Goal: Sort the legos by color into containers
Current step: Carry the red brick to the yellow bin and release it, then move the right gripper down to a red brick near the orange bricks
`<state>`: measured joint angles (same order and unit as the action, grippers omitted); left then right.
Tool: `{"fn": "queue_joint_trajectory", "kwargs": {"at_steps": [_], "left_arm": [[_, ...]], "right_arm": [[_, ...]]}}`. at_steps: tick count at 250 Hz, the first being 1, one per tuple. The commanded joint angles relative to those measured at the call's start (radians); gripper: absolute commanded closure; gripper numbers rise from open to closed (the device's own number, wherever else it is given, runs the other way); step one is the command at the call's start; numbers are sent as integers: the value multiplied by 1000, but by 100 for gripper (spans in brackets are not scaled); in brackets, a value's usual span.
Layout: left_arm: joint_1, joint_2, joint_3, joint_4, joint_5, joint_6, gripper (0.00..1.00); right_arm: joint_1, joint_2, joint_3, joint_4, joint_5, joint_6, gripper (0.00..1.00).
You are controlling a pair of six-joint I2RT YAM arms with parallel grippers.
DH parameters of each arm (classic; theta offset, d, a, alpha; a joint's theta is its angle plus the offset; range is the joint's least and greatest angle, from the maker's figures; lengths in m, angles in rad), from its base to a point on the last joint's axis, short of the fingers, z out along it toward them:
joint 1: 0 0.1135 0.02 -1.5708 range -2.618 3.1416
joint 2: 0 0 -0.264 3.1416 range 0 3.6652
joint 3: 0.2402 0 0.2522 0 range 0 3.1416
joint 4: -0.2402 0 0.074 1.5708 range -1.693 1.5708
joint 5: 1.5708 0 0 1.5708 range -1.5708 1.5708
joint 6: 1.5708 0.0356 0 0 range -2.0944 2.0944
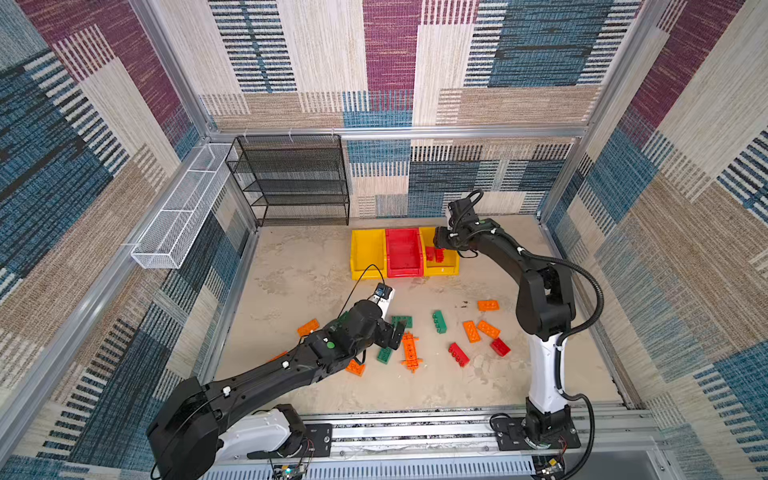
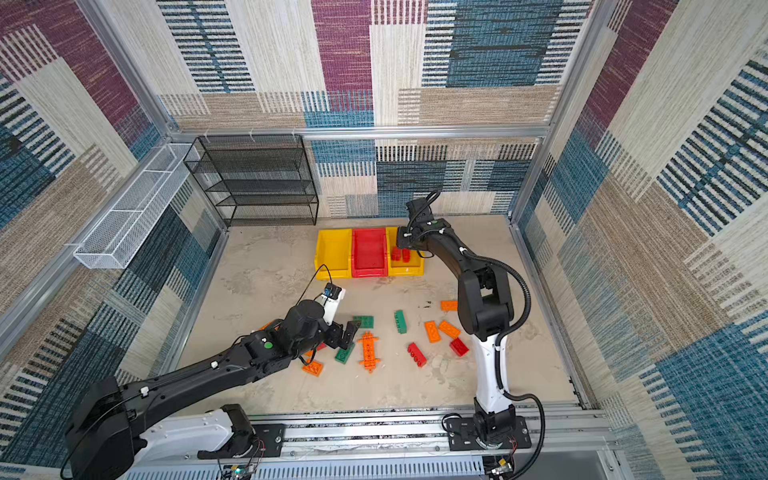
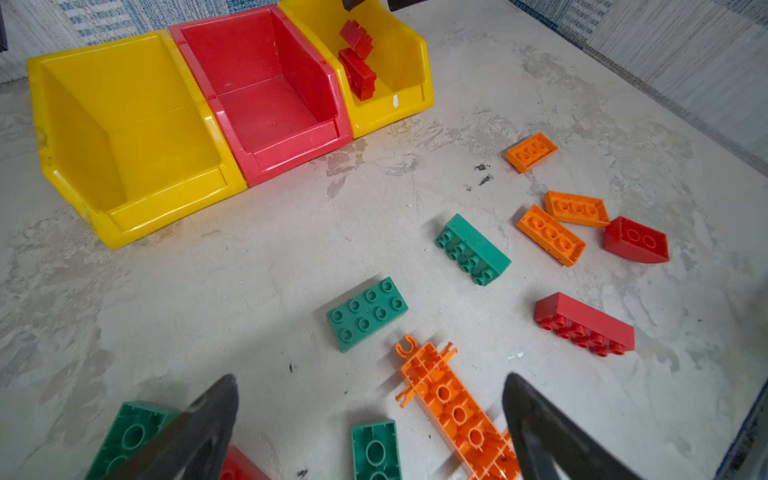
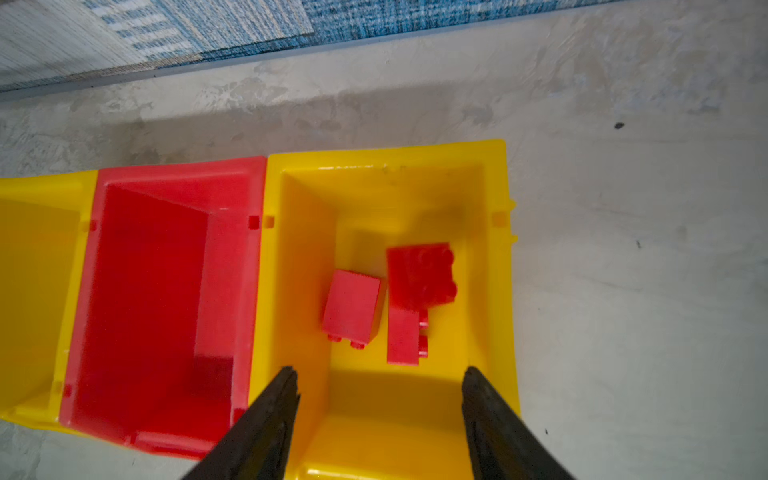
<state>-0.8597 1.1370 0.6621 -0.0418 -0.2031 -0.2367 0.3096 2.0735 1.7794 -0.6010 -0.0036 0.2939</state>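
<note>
Jaws of the right gripper (image 4: 380, 390) stand apart, empty, over red bricks (image 4: 352, 305) in a yellow bin (image 4: 496, 266) (left gripper (image 3: 370, 395) gapes, empty too).

The mottled beige tabletop (image 1: 478, 386) carries three bins (image 1: 403, 272) in a row and scattered legos (image 1: 439, 322).

black mesh rack (image 1: 291, 178): back-left corner | white wire basket (image 1: 178, 216): left side, beside rack | tabletop (image 1: 299, 266): mottled beige
</note>
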Motion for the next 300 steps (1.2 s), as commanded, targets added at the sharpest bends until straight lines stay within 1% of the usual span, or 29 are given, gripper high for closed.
{"fn": "queue_joint_trajectory", "kwargs": {"at_steps": [1,19,58,80,108,133,142,148,189,218,263,300], "left_arm": [[1,-50,-44,11,31,-5,1],[1,-93,-86,28,46,-27,1],[-1,-168,-164,75,108,-92,1],[-1,-194,-196,98,137,-124,1],[-4,-207,-221,119,166,-146,1],[-4,-210,-224,121,178,-148,1],[-3,-211,-224,123,180,-150,1],[-3,-213,-223,123,180,-149,1],[-5,-243,-227,106,189,-154,1],[-4,-280,-242,95,169,-151,1],[-5,-306,-249,79,150,-144,1],[-5,-292,-245,76,149,-139,1]], "right_arm": [[11,-128,-142,6,75,43,35],[14,-246,-316,10,123,78,34],[16,-516,-706,5,163,181,32],[15,-643,-849,-30,190,235,30],[16,-762,-967,-73,211,292,26],[16,-820,-1016,-64,194,317,21],[16,-826,-1014,-53,172,319,15],[16,-827,-1014,-47,167,324,13],[16,-806,-1038,-40,188,361,13],[16,-789,-1077,-32,203,385,12],[16,-781,-1138,45,122,401,14],[16,-819,-1168,59,36,410,18]]}}
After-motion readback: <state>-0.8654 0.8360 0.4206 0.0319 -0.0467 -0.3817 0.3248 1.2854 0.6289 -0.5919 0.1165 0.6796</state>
